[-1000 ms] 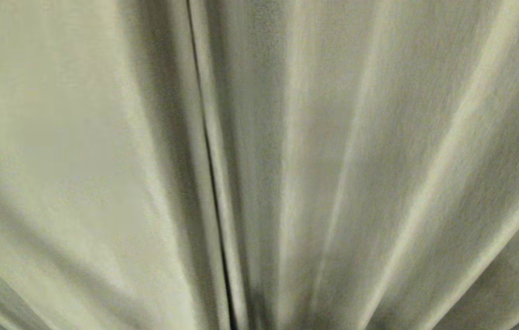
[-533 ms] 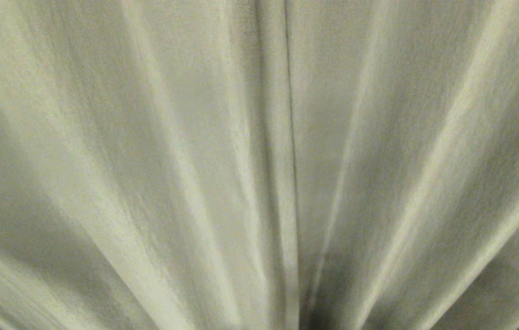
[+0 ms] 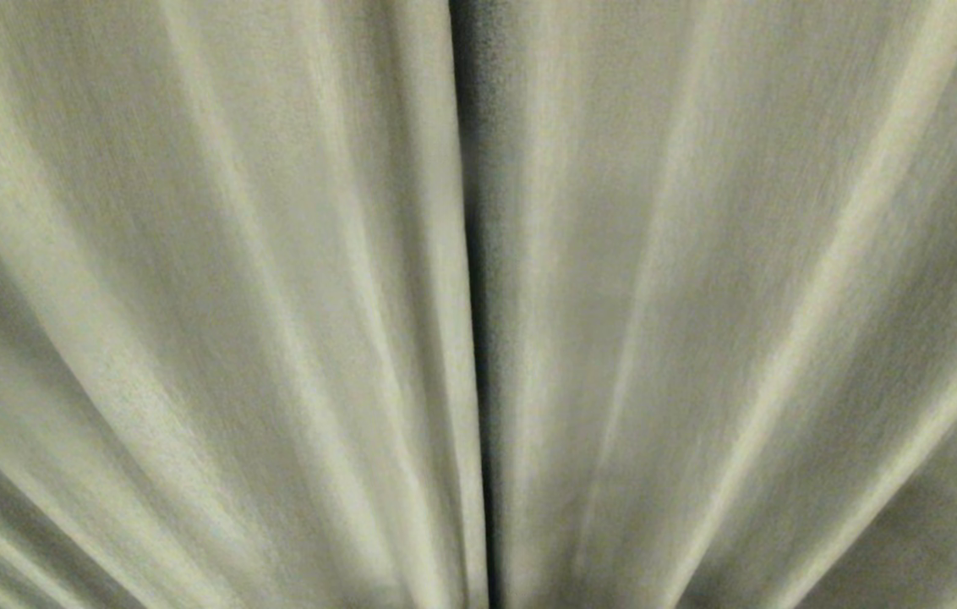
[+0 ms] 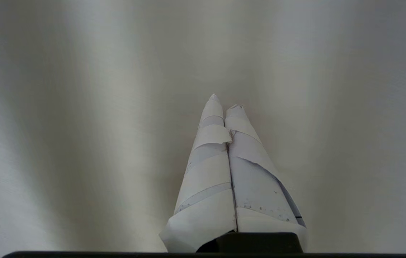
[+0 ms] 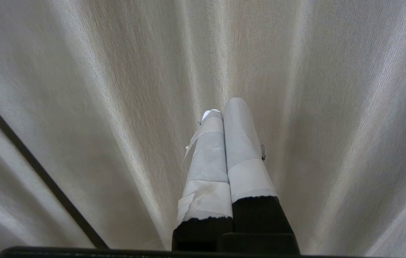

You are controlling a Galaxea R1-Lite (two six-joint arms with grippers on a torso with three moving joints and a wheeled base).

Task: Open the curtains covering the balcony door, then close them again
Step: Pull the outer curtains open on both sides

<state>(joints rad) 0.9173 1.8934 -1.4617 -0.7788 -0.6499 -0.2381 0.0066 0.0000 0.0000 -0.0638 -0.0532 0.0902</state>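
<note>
The curtains fill the head view, hanging drawn, their edges meeting at a dark seam. That seam sat left of centre a second ago, swung right, and now is near the middle. So they look shut. The left hand and right hand are closed, empty, pointing at fabric.

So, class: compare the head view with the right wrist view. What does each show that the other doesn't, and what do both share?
Only the head view shows the dark seam where the two panels meet, and no gripper at all.

Only the right wrist view shows the right gripper, its taped fingers pressed shut, and a thin dark line running slantwise across the fabric.

Both are filled by the pleated cream curtains, drawn closed with no glass visible.
</note>
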